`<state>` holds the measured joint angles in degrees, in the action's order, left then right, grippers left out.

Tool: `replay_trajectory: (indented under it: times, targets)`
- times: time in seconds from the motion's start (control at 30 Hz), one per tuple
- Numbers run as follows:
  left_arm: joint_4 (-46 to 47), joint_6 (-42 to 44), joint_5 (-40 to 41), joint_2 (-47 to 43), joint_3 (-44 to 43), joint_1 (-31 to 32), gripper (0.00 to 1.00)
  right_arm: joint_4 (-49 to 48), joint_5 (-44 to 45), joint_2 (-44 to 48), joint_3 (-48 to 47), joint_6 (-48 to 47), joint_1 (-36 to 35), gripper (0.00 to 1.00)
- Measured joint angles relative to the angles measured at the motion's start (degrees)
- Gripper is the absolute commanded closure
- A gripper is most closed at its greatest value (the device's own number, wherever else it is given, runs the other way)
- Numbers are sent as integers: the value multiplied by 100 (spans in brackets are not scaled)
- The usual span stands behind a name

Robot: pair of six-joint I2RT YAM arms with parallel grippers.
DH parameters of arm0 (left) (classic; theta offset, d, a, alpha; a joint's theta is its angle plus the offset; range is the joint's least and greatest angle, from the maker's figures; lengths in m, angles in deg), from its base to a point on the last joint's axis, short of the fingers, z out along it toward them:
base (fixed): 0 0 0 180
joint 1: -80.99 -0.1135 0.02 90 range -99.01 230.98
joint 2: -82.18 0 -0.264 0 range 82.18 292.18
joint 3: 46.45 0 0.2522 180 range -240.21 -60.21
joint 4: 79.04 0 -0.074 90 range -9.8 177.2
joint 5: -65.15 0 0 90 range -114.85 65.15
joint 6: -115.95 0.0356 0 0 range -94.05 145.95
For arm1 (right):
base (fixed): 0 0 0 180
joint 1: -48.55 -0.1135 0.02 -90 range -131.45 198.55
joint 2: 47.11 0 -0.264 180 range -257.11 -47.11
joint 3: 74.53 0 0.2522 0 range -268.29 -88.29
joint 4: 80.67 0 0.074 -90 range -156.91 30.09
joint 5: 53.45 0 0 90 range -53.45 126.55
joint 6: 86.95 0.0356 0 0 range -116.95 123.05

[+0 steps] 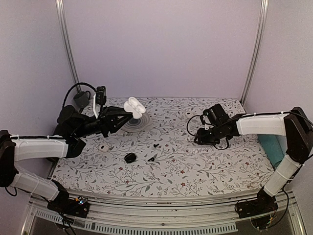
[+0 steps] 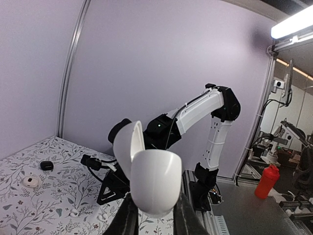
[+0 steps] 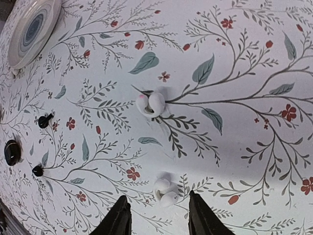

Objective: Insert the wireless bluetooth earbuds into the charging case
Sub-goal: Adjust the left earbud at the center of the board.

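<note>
The two earbuds [image 3: 151, 104] are glossy white and rounded, lying on the table [image 1: 220, 166] well apart from the plate [image 3: 32, 29]. The nearer earbud [image 3: 166, 190] sits just ahead of the right gripper [image 3: 159, 218], whose fingers are spread with nothing between them. The right wrist view shows them best; from above they are small white shapes near that gripper [image 1: 200, 136]. The left gripper [image 2: 154, 211] is clenched on the white case [image 2: 154, 181], lid up, held above the plate [image 1: 142, 125]. Black bits [image 1: 129, 157] lie near the plate. The table has a floral print; the wall [image 1: 161, 49] is pale lilac.
</note>
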<state>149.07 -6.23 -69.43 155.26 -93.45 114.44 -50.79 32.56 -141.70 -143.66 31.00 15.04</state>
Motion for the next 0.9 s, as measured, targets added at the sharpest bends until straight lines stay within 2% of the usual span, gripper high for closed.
replay_trajectory:
  times: [0.4, 0.9]
  targets:
    - [46, -87, 0, 57, 0, -4, 100, 1165, 177, -505, -898, -1261, -431, 67]
    - [98, -107, 0, 57, 0, -4, 100, 1602, 208, -903, -1222, -1596, -634, 68]
